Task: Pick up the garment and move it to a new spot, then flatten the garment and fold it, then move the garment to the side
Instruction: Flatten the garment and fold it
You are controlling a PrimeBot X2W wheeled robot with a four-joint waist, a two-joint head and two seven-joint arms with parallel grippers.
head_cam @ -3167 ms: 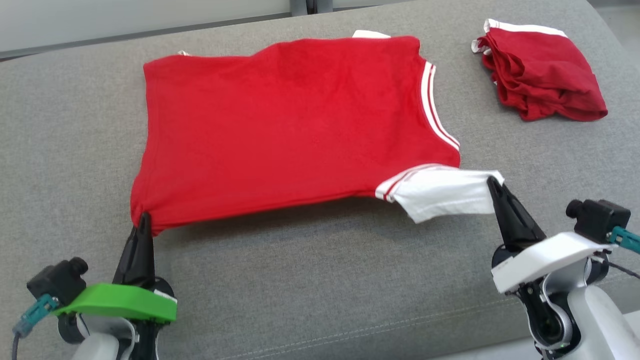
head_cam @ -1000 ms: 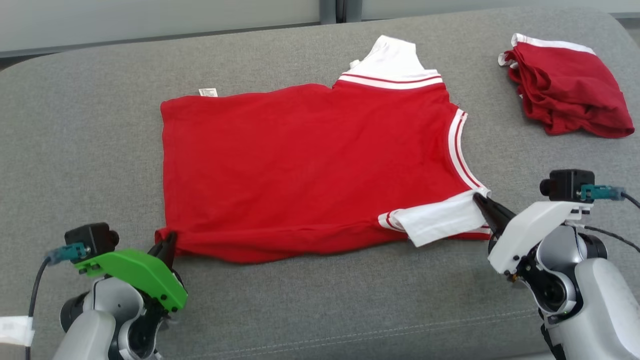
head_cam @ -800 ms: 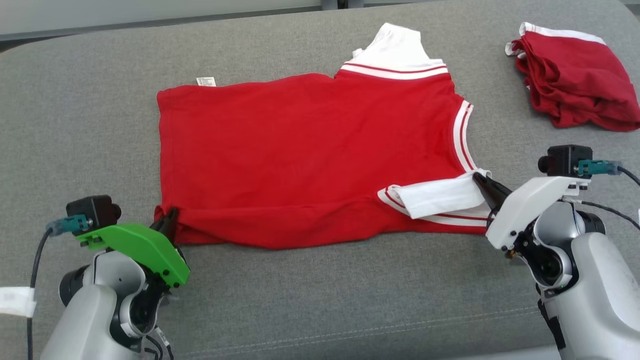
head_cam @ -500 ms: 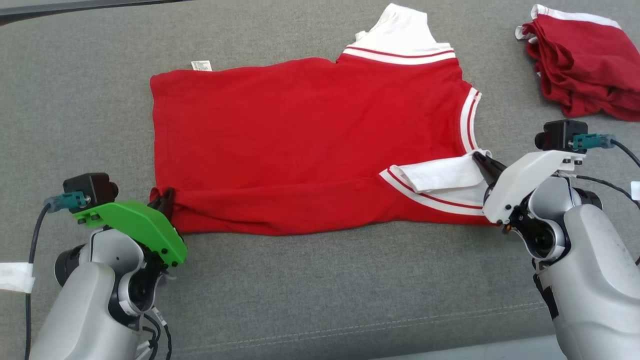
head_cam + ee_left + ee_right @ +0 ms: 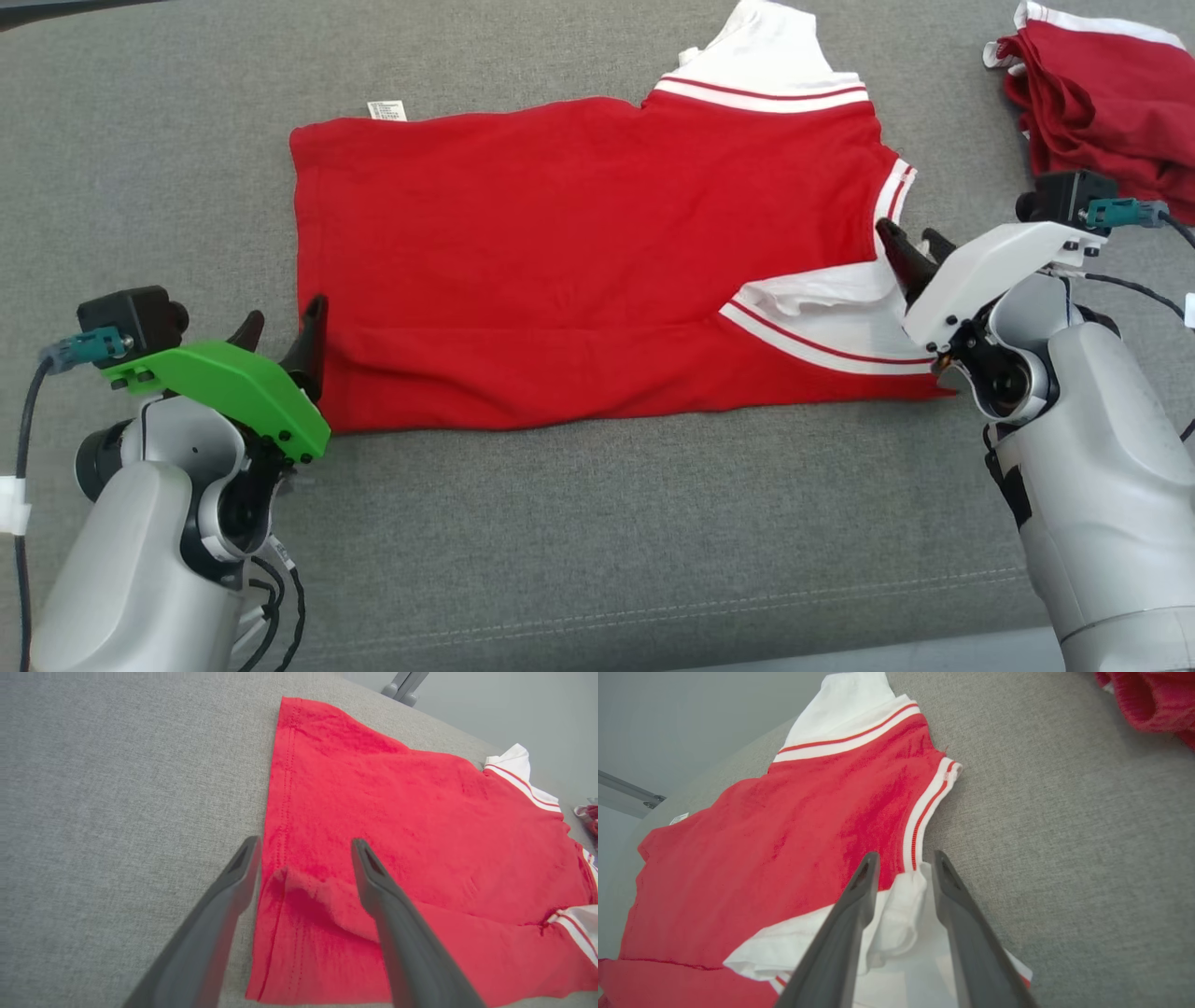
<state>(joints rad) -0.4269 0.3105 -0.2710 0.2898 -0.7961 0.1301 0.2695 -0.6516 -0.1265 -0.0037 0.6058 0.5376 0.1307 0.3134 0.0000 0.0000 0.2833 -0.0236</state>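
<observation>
The shirt (image 5: 579, 261) lies spread at twelve o'clock. My left pincer (image 5: 285, 315) and right pincer (image 5: 907, 233) both stand apart, holding nothing; I should smooth the bunched sleeve (image 5: 822, 303) at three o'clock before folding.

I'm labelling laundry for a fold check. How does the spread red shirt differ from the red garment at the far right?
The spread shirt lies mostly flat; the far-right garment is bunched in wrinkled layers. The spread shirt shows two white sleeves; the far-right garment shows one white band along its top edge. Both are red with white trim on the grey cushion.
</observation>
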